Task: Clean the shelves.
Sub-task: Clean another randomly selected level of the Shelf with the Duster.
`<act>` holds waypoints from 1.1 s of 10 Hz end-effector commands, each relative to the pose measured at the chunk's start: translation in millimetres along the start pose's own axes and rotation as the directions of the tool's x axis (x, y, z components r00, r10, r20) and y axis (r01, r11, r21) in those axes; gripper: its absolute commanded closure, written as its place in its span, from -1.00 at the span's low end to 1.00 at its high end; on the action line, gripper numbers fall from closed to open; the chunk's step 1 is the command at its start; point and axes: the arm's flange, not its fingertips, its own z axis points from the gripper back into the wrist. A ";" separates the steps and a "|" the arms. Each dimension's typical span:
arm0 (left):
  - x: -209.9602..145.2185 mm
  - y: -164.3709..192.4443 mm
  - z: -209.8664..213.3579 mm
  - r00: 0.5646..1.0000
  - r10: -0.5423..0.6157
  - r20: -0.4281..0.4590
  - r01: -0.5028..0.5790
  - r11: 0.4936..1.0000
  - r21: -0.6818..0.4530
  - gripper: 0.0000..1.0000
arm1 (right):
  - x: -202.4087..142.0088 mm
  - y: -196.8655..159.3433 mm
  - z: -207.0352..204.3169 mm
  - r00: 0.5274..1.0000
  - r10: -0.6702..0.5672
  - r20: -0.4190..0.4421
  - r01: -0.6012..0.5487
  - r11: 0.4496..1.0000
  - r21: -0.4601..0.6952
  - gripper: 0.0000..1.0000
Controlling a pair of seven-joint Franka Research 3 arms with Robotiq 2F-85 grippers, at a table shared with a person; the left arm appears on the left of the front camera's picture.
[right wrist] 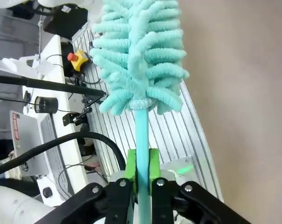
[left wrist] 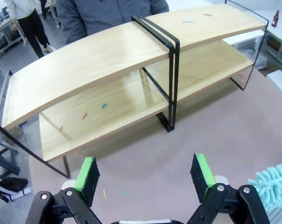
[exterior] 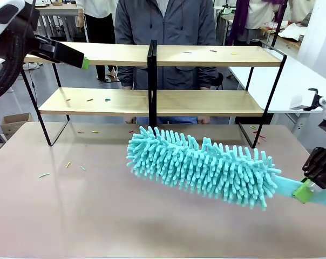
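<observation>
Scraps (exterior: 107, 100) littered both boards of the shelves (exterior: 206, 102) at the far side of the table (exterior: 98, 216); cleaning looked unstarted. Right gripper (right wrist: 142, 168) clamped the duster (exterior: 201, 164) handle; left gripper (left wrist: 144, 172) gaped empty.

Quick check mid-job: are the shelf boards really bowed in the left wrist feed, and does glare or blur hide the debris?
Left wrist view: the light-wood shelves in black frame bow only from wide-angle distortion; soft sheen on the lower board, scraps legible. Front view: boards straight and sharp; the beige-pink tabletop faintly mirrors the frame. Right wrist view: the fluffy teal duster is crisp.
</observation>
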 end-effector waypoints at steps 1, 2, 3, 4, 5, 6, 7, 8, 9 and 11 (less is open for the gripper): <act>-3.7 0.2 0.7 1.000 -0.001 0.010 0.001 1.000 0.000 -1.00 | 29.8 -4.0 -22.1 0.995 0.029 -0.098 -0.031 0.999 -0.018 0.75; -3.7 0.2 0.7 1.000 -0.001 0.010 0.001 1.000 0.000 -1.00 | 61.6 -18.0 -43.9 0.988 0.036 -0.149 -0.035 0.999 0.010 0.75; -3.7 0.2 0.7 1.000 -0.001 0.010 0.001 1.000 0.000 -1.00 | 91.1 -32.2 -64.1 0.983 0.024 -0.184 -0.015 0.999 0.046 0.75; -3.7 0.2 0.7 1.000 -0.001 0.010 0.001 1.000 0.000 -1.00 | 120.0 -44.8 -83.3 0.983 -0.020 -0.184 0.027 0.999 0.036 0.75; -3.7 0.2 0.7 1.000 -0.001 0.010 0.001 1.000 0.000 -1.00 | 150.0 -57.7 -104.9 0.988 -0.083 -0.134 0.085 0.996 0.010 0.75; -3.7 0.2 0.7 1.000 -0.001 0.010 0.001 1.000 0.000 -1.00 | 183.3 -71.5 -129.1 0.983 -0.175 -0.048 0.174 0.984 -0.024 0.75; -3.7 0.2 0.7 1.000 -0.001 0.010 0.001 1.000 0.000 -1.00 | 204.3 -83.2 -145.9 0.971 -0.238 0.003 0.238 0.968 -0.076 0.75; -3.7 0.2 0.7 1.000 -0.001 0.010 0.001 1.000 0.000 -1.00 | 215.7 -88.7 -153.6 0.959 -0.278 0.051 0.282 0.952 -0.120 0.75; -3.7 0.2 0.7 1.000 -0.001 0.010 0.001 1.000 0.000 -1.00 | 198.6 -77.3 -137.5 0.960 -0.182 -0.214 0.179 0.983 -0.037 0.75; -3.7 0.2 0.7 1.000 -0.001 0.010 0.001 1.000 0.000 -1.00 | 204.6 -94.1 -157.2 0.970 -0.237 -0.050 0.232 0.969 -0.087 0.75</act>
